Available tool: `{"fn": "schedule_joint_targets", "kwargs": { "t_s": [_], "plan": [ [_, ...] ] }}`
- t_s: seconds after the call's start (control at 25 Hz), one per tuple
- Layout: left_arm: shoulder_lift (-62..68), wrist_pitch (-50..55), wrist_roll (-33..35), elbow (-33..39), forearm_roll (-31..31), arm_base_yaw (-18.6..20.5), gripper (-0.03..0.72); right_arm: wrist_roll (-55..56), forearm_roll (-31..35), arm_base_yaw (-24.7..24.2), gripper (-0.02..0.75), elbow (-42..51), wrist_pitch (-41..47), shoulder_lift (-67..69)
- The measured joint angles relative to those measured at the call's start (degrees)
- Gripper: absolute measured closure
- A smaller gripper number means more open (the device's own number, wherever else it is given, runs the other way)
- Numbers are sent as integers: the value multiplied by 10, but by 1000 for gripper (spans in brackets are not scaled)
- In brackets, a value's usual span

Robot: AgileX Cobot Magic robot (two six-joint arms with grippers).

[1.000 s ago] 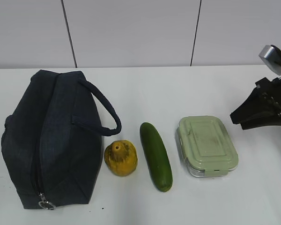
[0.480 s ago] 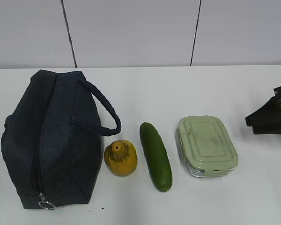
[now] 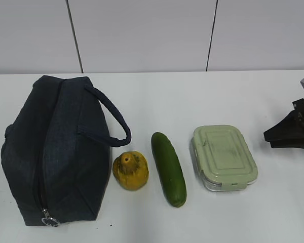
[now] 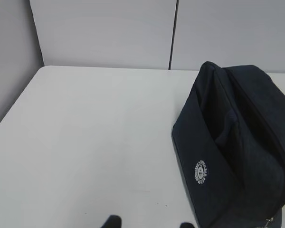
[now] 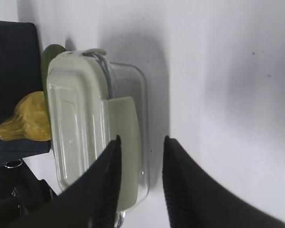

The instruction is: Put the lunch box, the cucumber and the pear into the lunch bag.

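Right hand (image 5: 140, 142) is hovering at the counter's (image 3: 192, 96) right edge with fingers spread, gripping nothing, half cut off in the exterior view. Left hand (image 4: 147, 222) is showing only two dark fingertips, apart and empty. Lunch bag (image 3: 50, 147) is sitting near the left edge, then pear (image 3: 130, 170), cucumber (image 3: 168, 168), lunch box (image 3: 224, 157) rightward.

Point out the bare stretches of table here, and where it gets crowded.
Bare: behind the cucumber and lunch box up to the wall, and left of the lunch bag. Crowded: the row from bag through pear to box.
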Motion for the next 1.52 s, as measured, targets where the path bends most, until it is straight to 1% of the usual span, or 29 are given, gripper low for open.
{"fn": "schedule_joint_targets", "kwargs": {
  "t_s": [0.12, 0.2, 0.4, 0.44, 0.52, 0.8, 1.12, 1.24, 1.4, 1.52],
  "plan": [
    [0, 0, 0, 0, 0, 0, 450, 4, -14, 0, 486, -1, 0, 0],
    [0, 0, 0, 0, 0, 0, 450, 16, -35, 3, 450, -1, 0, 0],
    [0, 0, 0, 0, 0, 0, 450, 26, -50, 37, 194, -1, -1, 0],
    [0, 0, 0, 0, 0, 0, 450, 27, -50, 44, 167, -1, -1, 0],
    [0, 0, 0, 0, 0, 0, 450, 28, -50, 53, 137, -1, -1, 0],
    [0, 0, 0, 0, 0, 0, 450, 28, -47, 64, 129, -1, -1, 0],
    [0, 0, 0, 0, 0, 0, 450, 22, -17, 65, 138, -7, -1, 21],
    [0, 0, 0, 0, 0, 0, 450, 9, -17, 78, 142, -7, -2, 25],
    [0, 0, 0, 0, 0, 0, 450, -13, -19, 110, 143, -7, -2, 26],
    [0, 0, 0, 0, 0, 0, 450, -16, -31, 115, 143, -7, -2, 34]
  ]
}}
